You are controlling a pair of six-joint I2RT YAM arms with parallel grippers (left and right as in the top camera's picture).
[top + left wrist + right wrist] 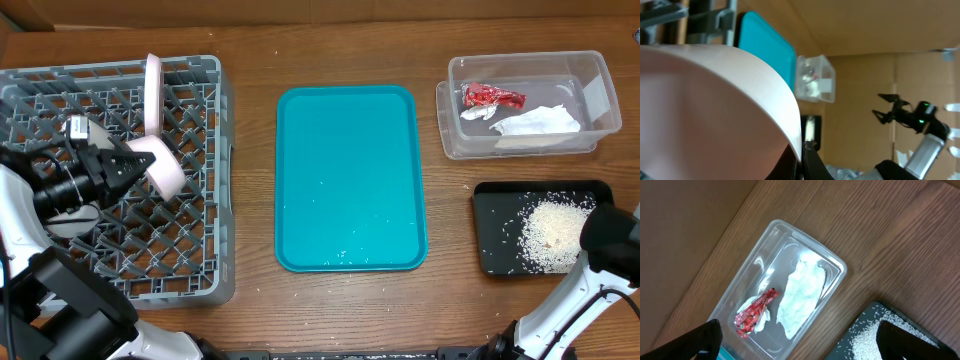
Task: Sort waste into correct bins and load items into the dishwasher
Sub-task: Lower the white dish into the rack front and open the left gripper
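Note:
My left gripper (130, 165) is shut on the rim of a pink bowl (165, 170) and holds it over the grey dishwasher rack (200, 250). In the left wrist view the bowl (715, 110) fills the lower left of the frame, with the fingers (802, 160) pinching its edge. A pink plate (152, 85) stands upright in the rack behind it. My right gripper (802, 337) is open and empty, above the gap between the clear bin (755, 275) and the black tray of rice (875, 335). The bin holds a red wrapper (755, 312) and a white napkin (800, 297).
A teal tray (350, 180) lies in the middle of the table with a few crumbs on it. The clear bin (590, 75) sits at the back right and the black tray (495, 205) with rice in front of it. The right arm (605, 235) hangs over that tray's right edge.

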